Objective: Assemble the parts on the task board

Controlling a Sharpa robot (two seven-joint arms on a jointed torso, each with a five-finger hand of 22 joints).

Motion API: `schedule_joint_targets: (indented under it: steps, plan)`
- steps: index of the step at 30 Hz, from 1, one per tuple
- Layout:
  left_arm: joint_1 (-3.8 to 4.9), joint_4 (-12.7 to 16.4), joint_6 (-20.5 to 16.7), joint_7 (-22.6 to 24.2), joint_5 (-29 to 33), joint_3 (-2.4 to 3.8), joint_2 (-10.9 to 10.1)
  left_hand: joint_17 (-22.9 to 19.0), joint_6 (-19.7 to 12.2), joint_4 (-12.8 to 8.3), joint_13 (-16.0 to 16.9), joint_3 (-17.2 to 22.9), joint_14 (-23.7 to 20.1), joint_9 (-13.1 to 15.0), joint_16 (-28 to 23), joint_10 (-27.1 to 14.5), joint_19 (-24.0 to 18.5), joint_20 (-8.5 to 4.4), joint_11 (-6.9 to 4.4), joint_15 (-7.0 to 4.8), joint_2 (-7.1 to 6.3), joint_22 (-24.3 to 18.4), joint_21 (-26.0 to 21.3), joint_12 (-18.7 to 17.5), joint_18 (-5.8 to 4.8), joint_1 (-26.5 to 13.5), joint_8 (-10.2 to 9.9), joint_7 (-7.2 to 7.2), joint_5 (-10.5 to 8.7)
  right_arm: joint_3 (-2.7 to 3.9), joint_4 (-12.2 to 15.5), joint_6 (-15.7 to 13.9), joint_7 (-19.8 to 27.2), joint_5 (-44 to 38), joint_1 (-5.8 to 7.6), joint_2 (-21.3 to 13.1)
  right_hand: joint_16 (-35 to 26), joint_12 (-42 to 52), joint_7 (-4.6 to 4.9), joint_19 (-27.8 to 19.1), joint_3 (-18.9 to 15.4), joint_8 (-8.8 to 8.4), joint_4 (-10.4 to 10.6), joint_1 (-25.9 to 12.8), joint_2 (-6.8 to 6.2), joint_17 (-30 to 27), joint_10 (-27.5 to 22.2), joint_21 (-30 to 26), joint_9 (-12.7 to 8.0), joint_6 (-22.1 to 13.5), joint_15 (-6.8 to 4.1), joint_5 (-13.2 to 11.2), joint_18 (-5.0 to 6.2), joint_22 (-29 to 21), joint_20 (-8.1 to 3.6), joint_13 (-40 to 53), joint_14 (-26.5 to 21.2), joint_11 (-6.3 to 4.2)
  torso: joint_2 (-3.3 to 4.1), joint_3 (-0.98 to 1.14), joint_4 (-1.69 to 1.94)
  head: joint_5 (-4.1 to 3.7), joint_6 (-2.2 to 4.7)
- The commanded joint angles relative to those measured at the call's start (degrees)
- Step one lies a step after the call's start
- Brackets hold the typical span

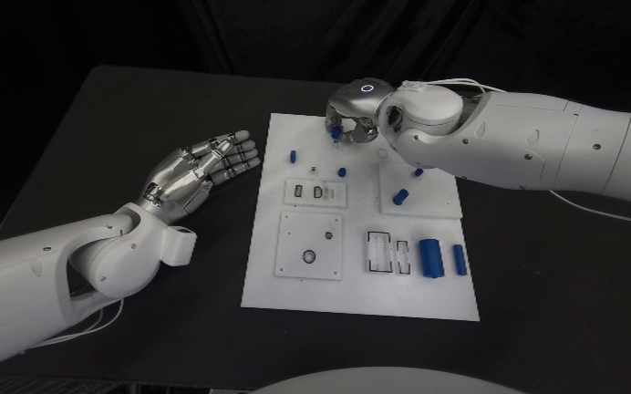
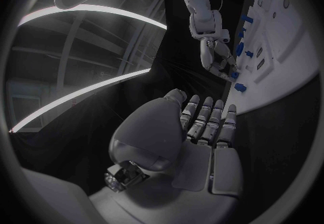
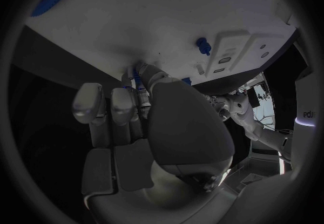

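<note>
Even overhead light is falling on the white task board [image 1: 362,289], making it stand out brightly against the dim black table [image 1: 145,120] and dark backdrop. Both wrist views are bending straight edges and darkening toward their rims, with bright ceiling strips glaring in the left one.

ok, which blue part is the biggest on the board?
The thick blue cylinder lying near the task board's near right corner, beside a thinner blue cylinder; the others are a toothed gear and small pegs.

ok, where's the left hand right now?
In the head view the silver left hand lies open over the black table, left of the white task board, clear of its small blue parts, level with the standing blue peg.
</note>
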Motion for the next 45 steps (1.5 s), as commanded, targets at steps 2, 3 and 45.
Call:
schedule_joint_targets:
  steps: [2, 3, 45]
  plan:
    - [0.04, 0.0, 0.86, 11.06, -0.14, 0.0, 0.08, 0.08, -0.04, -0.01, 0.07, 0.33, 0.03, 0.07, 0.19, 0.05, -0.45, 0.06, 0.38, 0.48, -0.07, -0.09, -0.39, 0.39, -1.1, -0.51, 0.17, 0.74, -0.02, -0.12, -0.21, -3.85, 1.28, -0.49, -0.43, -0.18, 0.49, 0.23, -0.27, 0.33, -0.31, 0.98, 0.51, -1.28, 1.03, 0.32, 0.18, 0.11, 1.44, 1.33, 0.08, 0.26, 0.72, 0.37, 0.21, -0.05, 0.21, -0.18, 0.0, -0.01, -0.03, 0.16, 0.03]
    - [0.04, -0.01, 0.86, 11.03, -0.14, -0.01, 0.08, 0.08, -0.04, -0.01, 0.07, 0.33, 0.03, 0.07, 0.19, 0.05, -0.45, 0.06, 0.38, 0.48, -0.07, -0.09, -0.39, 0.39, -1.1, -0.51, 0.17, 0.74, -0.02, -0.12, -0.22, -4.78, 1.58, -0.49, -0.44, -0.23, 0.55, 0.29, -0.34, 0.38, -0.42, 1.1, 0.55, -1.41, 1.1, 0.42, 0.28, 0.14, 1.6, 1.49, 0.1, 0.18, 0.7, 0.44, 0.22, -0.05, 0.26, -0.2, 0.0, -0.01, -0.03, 0.16, 0.03]
    - [0.02, -0.31, 0.85, 10.67, -0.14, -0.03, -0.11, 0.06, -0.25, 0.01, 0.04, 1.14, -0.17, 0.04, 0.23, -0.15, -0.64, 0.06, 0.4, 0.52, -0.2, -0.21, -0.6, 0.33, -1.16, -0.8, 0.12, 0.86, -0.03, -0.13, -1.83, -2.62, 16.37, 54.1, -1.5, -5.09, -0.27, 2.59, -0.52, -0.97, -3.91, 1.62, 0.94, -1.58, 5.18, -1.49, -1.96, -1.51, 5.57, 0.78, 1.04, -4.93, 1.04, 0.02, 1.22, -0.15, -1.61, 0.46, -0.05, 0.04, -0.1, 0.08, 0.32]
